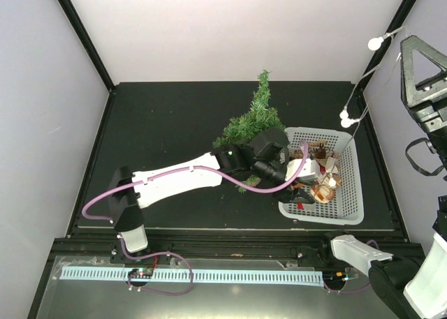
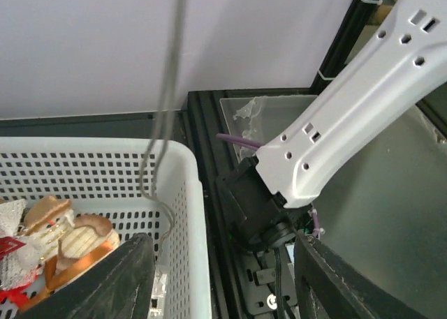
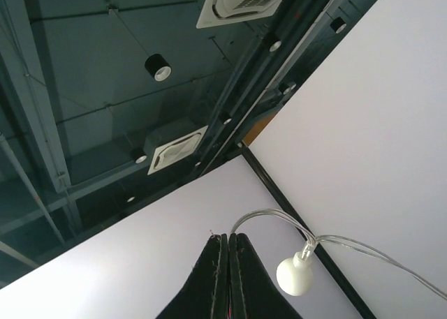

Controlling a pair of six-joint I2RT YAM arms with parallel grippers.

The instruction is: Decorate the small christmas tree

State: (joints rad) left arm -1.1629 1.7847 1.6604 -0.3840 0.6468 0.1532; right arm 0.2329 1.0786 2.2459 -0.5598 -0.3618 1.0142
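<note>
The white basket sits at the desk's near right corner, its side along the right edge; bare dark desk spreads to the left and behind. One small christmas tree stands just left of the basket, its base hidden by the left arm. The left hand gapes wide over the basket's rim, holding nothing. The right hand, high up, pinches one light string with three white bulbs.

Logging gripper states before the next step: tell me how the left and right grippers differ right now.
The left gripper is open, jaws wide apart; the right gripper is shut on the light string. The left is held well above the white basket rim; the right points up toward the ceiling. Both have dark fingers.
</note>
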